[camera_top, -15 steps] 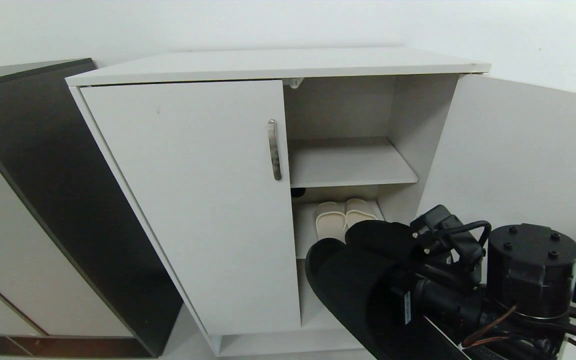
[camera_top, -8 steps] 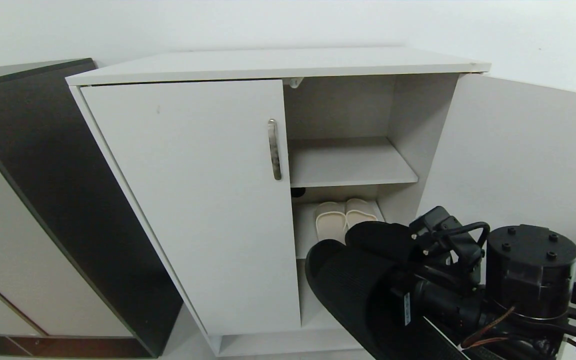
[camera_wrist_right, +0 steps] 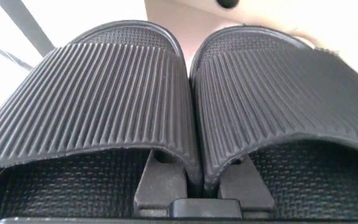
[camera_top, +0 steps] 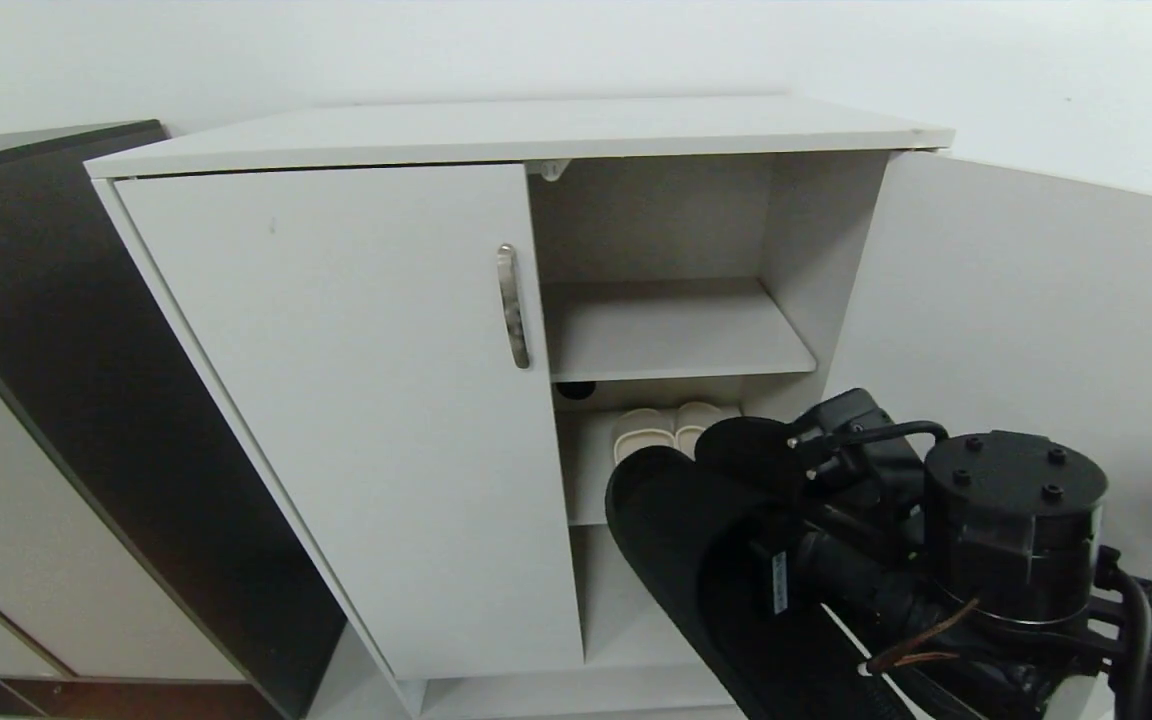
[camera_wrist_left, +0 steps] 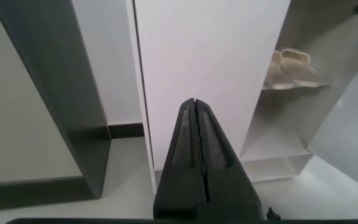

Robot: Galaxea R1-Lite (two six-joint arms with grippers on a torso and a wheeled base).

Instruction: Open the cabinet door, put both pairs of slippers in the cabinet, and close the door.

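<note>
The white cabinet has its left door closed and its right door swung open. A cream pair of slippers lies on the middle shelf. My right gripper is shut on a black ribbed pair of slippers, gripping the two inner edges pressed together. The pair hangs toes-first in front of the open side, at about middle-shelf height, and hides part of the cream pair. My left gripper is shut and empty, low down, facing the closed door.
A metal handle sits at the closed door's inner edge. The upper shelf and the bottom compartment are bare. A tall dark panel leans beside the cabinet on the left. Pale floor lies in front.
The whole head picture has shifted, so the camera moved. Relative to the cabinet, the black slippers in my right gripper have risen a little and now cover more of the cream pair.
</note>
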